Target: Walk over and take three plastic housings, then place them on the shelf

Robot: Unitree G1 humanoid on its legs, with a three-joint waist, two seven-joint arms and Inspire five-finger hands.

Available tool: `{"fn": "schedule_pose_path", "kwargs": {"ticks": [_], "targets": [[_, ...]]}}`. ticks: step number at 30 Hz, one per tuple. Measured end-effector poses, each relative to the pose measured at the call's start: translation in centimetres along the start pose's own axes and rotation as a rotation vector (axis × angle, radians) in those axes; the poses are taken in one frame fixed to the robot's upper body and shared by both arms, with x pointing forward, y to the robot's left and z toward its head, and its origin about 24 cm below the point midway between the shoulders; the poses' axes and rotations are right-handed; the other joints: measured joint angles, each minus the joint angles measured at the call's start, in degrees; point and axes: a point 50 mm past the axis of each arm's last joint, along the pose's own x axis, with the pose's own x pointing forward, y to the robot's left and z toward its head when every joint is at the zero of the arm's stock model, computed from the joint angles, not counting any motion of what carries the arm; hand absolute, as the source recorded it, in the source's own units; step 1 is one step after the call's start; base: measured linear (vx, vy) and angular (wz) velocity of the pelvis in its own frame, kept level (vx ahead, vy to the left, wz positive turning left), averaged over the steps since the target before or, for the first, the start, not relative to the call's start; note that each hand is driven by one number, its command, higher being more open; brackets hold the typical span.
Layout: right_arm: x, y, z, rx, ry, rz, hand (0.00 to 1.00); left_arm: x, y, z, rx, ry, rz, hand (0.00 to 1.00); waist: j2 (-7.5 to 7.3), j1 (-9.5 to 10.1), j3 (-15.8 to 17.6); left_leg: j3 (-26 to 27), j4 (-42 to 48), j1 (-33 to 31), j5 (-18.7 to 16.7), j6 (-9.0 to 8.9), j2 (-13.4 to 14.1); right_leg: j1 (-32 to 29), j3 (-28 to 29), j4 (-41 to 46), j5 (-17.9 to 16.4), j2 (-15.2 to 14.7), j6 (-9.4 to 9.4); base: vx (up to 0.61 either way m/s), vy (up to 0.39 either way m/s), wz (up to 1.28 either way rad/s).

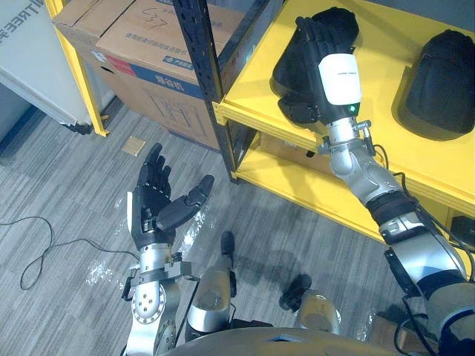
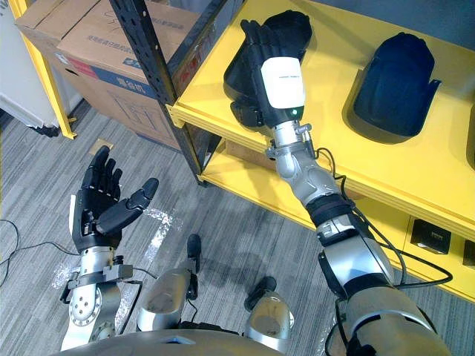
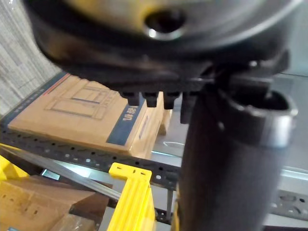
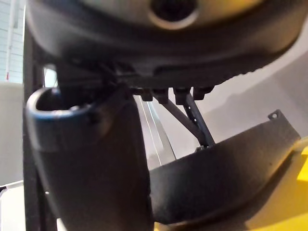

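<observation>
Right eye view: you are resting your right hand (image 2: 280,81), fingers (image 2: 254,35) straight, on a housing (image 2: 231,74) on the shelf (image 2: 334,152) beside a second housing (image 2: 397,78), left hand (image 2: 96,211) hovering open and empty, a third already on the shelf at the right edge of the view.

It looked like a storeroom or small warehouse: a yellow steel shelf (image 1: 382,44) bolted to a dark perforated upright (image 1: 202,52), big cardboard boxes (image 1: 148,44) stacked alongside, black plastic housings (image 1: 441,81) laid on the deck, and grey plank flooring (image 1: 74,193) underfoot.
</observation>
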Motion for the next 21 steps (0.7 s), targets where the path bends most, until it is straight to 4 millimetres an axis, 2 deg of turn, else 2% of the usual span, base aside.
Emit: {"fn": "schedule_pose_path", "kwargs": {"ticks": [7, 12, 21], "targets": [[0.8, -0.3, -0.7, -0.062, -0.019, 0.028, 1.00, 0.0, -0.2, -0.1, -0.006, 0.004, 0.001, 1.00, 0.19, 0.07, 0.09, 0.01, -0.83, 0.24, 0.49, -0.45, 0.13, -0.28, -0.10, 0.84, -0.40, -0.05, -0.34, -0.01, -0.003, 0.01], [1.5, -0.6, -1.3, -0.102, -0.014, 0.040, 1.00, 0.2, -0.3, -0.7, -0.001, 0.021, -0.008, 1.00, 1.23, 0.13, 0.48, 0.03, -1.77, 0.87, 0.64, -0.90, 0.04, -0.46, 0.00, 1.97, -0.64, -0.81, -0.12, 0.00, 0.000, 0.00], [2.3, -1.3, -1.9, -0.143, -0.013, 0.040, 1.00, 0.0, -0.9, -0.9, -0.004, 0.039, -0.043, 1.00, 1.34, 0.45, 0.43, 0.04, -1.77, 0.75, 0.81, -1.00, -0.07, -1.22, 0.22, 3.74, -1.49, -1.20, -0.11, 0.01, -0.015, 0.00]]}}
